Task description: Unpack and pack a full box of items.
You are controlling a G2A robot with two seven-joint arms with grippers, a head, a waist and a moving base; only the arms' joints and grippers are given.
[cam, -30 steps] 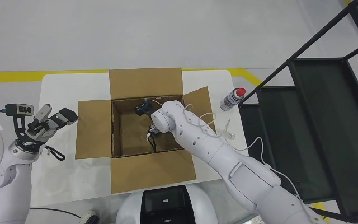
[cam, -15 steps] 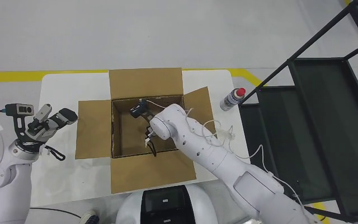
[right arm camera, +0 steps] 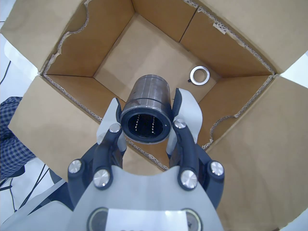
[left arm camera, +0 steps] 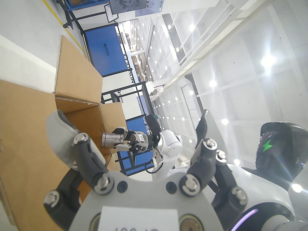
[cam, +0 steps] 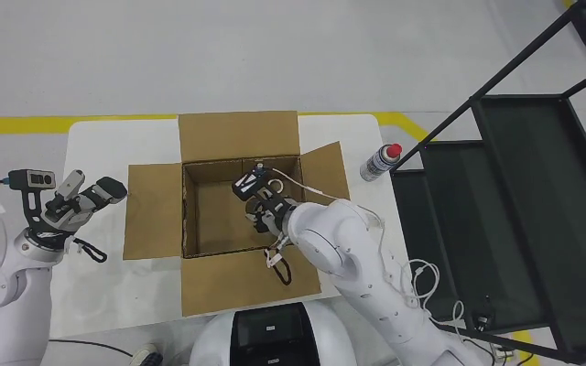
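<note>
right wrist view: right tool (right arm camera: 146,100) clamps a steel cylinder (right arm camera: 145,121) over the open box (right arm camera: 156,8), one ring (right arm camera: 199,74) left inside. spray can (cam: 379,162) sits out at the box's 2 o'clock, left tool (cam: 92,188) spread wide at 9. unpacking's nearly done i'd guess, packing not started.

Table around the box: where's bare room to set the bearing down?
Bare: far-left corner of the table, beside the far flap of the box; strip between right flap and spray can. Box floor bare but for a ring near one corner. Crowded: left edge at the left gripper; near-right, under the arm whose right gripper holds the bearing.
</note>
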